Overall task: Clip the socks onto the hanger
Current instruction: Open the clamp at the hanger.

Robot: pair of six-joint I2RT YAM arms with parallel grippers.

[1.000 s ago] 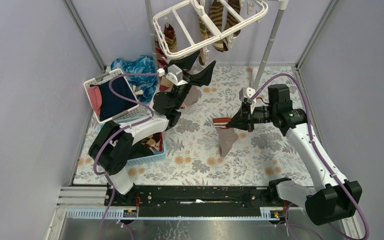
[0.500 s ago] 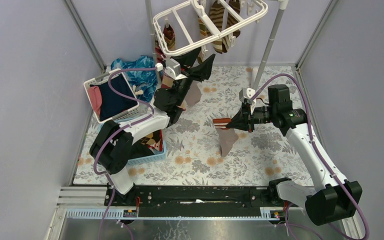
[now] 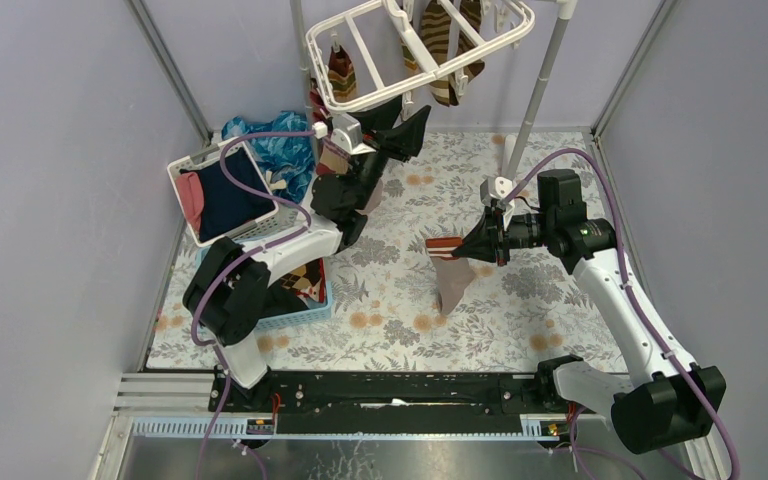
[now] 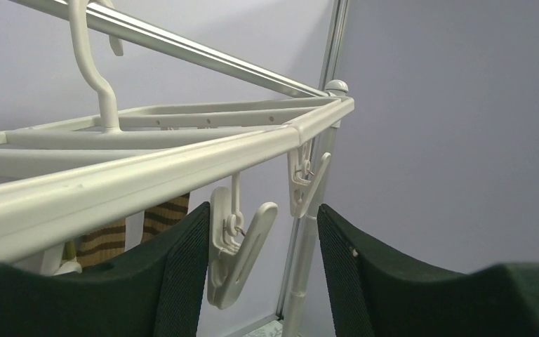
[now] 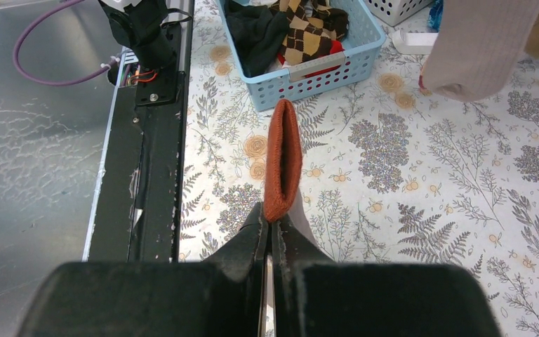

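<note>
The white hanger (image 3: 360, 97) hangs at the back on its pole, with striped socks (image 3: 445, 45) clipped to it. My left gripper (image 3: 398, 125) is raised just under the hanger's near rail (image 4: 147, 172). It is open, and a white dangling clip (image 4: 235, 253) sits between the fingers. The clip rests against the left finger (image 4: 182, 267) and stands apart from the right one. My right gripper (image 3: 474, 245) is shut on the red cuff (image 5: 283, 158) of a tan sock (image 3: 452, 278), which hangs down to the floral mat.
A small blue basket (image 3: 305, 308) with black and argyle socks (image 5: 302, 28) sits by the left arm's base. Behind it are the white laundry basket (image 3: 185, 165) and a shiny blue cloth (image 3: 280, 140). The pole stand (image 3: 540, 75) rises at back right. A pale sock (image 5: 484, 49) hangs beneath the hanger.
My left gripper has risen a little toward the hanger rail and its jaws have narrowed around the clip. The right arm and its sock have not moved.
</note>
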